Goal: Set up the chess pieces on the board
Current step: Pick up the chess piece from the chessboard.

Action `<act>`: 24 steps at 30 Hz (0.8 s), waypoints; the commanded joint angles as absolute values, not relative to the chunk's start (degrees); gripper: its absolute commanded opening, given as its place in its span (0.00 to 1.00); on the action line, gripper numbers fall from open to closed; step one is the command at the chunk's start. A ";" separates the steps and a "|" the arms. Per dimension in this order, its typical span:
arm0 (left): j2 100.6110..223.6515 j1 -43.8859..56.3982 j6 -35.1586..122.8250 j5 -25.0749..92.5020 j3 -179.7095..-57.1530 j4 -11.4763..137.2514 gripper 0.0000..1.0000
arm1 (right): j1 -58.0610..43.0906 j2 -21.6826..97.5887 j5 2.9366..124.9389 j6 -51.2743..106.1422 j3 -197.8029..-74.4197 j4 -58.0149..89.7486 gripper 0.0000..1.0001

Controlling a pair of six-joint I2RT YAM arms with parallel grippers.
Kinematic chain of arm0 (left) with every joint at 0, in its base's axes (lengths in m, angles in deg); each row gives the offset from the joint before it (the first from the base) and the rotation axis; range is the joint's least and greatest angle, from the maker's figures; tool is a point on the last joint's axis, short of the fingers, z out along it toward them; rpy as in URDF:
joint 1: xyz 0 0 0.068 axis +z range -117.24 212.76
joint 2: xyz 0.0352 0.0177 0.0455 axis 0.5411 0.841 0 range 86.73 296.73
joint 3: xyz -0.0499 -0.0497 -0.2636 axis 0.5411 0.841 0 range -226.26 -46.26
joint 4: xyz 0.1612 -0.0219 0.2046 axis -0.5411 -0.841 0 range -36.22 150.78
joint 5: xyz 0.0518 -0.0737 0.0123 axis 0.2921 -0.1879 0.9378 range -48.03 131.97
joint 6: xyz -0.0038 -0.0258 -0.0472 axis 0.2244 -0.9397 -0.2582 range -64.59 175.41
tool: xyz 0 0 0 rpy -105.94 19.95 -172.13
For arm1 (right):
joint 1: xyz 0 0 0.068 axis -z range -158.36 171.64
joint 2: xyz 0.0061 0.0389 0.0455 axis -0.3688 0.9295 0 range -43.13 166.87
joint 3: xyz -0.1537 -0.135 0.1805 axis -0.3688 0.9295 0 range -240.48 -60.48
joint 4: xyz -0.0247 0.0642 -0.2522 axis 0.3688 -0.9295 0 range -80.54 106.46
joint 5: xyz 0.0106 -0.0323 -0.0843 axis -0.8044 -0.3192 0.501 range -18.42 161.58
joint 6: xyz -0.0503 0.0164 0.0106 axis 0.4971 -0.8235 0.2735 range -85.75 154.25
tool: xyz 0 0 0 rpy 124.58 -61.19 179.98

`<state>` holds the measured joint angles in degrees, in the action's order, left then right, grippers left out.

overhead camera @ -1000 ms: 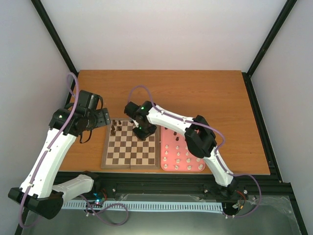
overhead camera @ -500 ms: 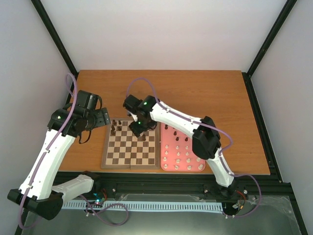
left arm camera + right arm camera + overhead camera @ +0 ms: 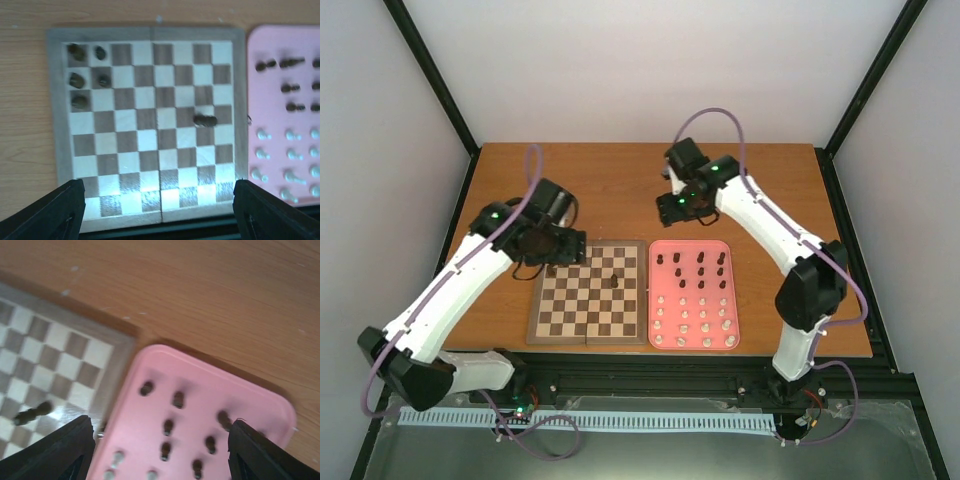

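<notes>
**A:** Top view first. Stock?

**B:** Board (image 3: pixel 582 318) at 7 o'clock on the table (image 3: pixel 770 200). Pink tray (image 3: pixel 688 246) just beside it at 3 o'clock. Left gripper (image 3: pixel 558 250) raised over the board's 11 o'clock corner. Right gripper (image 3: pixel 668 207) above bare wood, past the tray's 12 o'clock edge.

**A:** Left wrist view?

**B:** Left jaws standing wide, nothing between. Corner cluster (image 3: pixel 75 79): five dark pieces, upright, at the board's 10 o'clock corner. Lone dark piece (image 3: pixel 205 120) toward 3 o'clock, standing upright. Tray at 3 o'clock of frame, with the tray's dark pieces (image 3: pixel 289 88) at the far end and cream pieces (image 3: pixel 262 134) nearer.

**A:** Right wrist view?

**B:** Right jaws also wide, holding nothing. Tray underneath, dark pieces standing apart in rows. Board corner at 9 o'clock, lone dark piece at 8 o'clock.

**A:** Step in hand?

**B:** Probably fetching the lone dark piece on the board with the left gripper.

**A:** Handling notes?

**B:**
- Centre over one piece, keeping both fingers clear of its neighbours.
- Descend straight and close low on the stem.
- Lift fully before crossing the board.
- Seat it mid-square, upright, and release only once settled.
- Pick up the lone piece, likely with the left gripper, approaching from 3 o'clock to spare the cluster.
</notes>
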<state>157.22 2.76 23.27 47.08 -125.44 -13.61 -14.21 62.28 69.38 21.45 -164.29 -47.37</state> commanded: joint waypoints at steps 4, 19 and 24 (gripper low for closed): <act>165.77 -10.92 17.36 45.55 -125.58 -8.13 0.87 | -4.72 54.57 69.99 24.25 -153.34 -42.84 0.72; 177.74 -13.46 17.63 43.63 -117.72 4.33 0.76 | 1.18 50.49 67.37 26.99 -145.19 -40.47 0.72; 180.94 -13.40 18.60 45.84 -118.23 6.32 0.70 | 2.22 50.39 67.28 27.64 -145.38 -40.83 0.72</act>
